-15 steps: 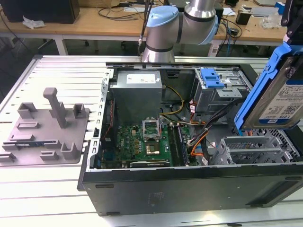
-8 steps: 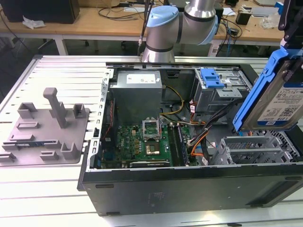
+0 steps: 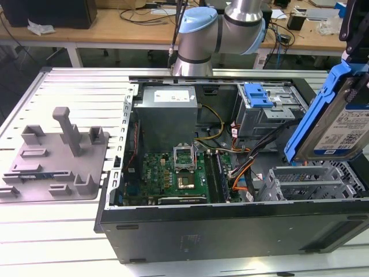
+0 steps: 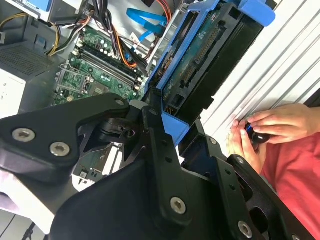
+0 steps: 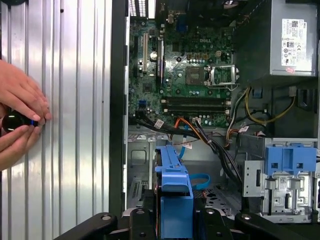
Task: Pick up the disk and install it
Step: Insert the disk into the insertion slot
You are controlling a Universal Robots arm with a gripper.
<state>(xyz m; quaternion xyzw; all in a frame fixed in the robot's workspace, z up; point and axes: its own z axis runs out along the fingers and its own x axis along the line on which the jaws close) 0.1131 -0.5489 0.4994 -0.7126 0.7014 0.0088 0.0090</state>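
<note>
One disk (image 3: pixel 340 124), clamped by its blue frame in the gripper (image 4: pixel 172 117).
Held tilted above the open computer case (image 3: pixel 230 234), near its drive bay (image 3: pixel 311 182); loose cables (image 3: pixel 245 167) inside the case could snag the frame if lowered askew.

A silver table (image 3: pixel 63 92) of long ribbed slats carries everything. An open black computer case (image 3: pixel 230 231) lies on its side across the middle and the exterior view's right. Just beside it, on the exterior view's left, sits a flat grey fixture plate (image 3: pixel 52 167) with upright blocks. In the first wrist view, a person's hands (image 5: pixel 20 120) are over the slats beside the case.
</note>
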